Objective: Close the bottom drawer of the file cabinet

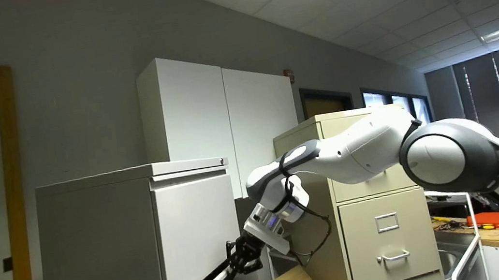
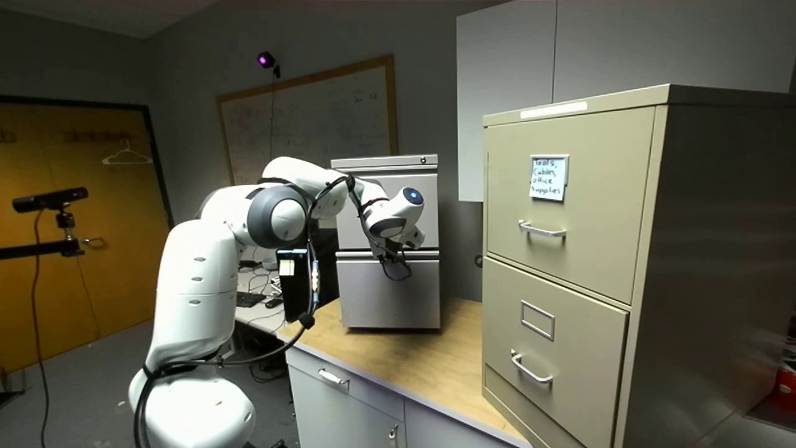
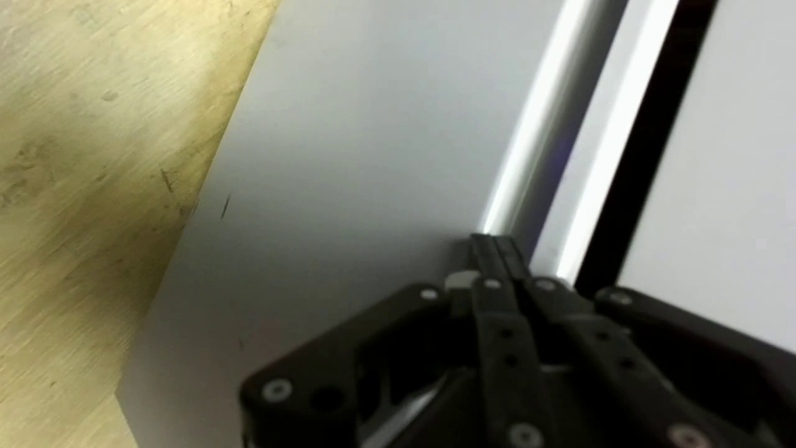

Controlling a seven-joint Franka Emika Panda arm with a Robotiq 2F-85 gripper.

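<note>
The bottom drawer [image 2: 389, 295] of the pale grey-white file cabinet [image 1: 99, 254], on the far part of the wooden bench [image 2: 410, 361], left of the beige filing cabinet [image 2: 581, 230], seems to stand slightly out beyond the upper drawer [image 1: 197, 235]. Closing it likely calls for slow, straight pressure back into the file cabinet, kept near the middle of the front so that it does not bind. The gripper [image 3: 492, 238] has its fingers together with nothing between them; their tips lie at the drawer's lip [image 3: 524, 146], apparently touching it, and could slip into the dark gap [image 3: 656, 130].
</note>
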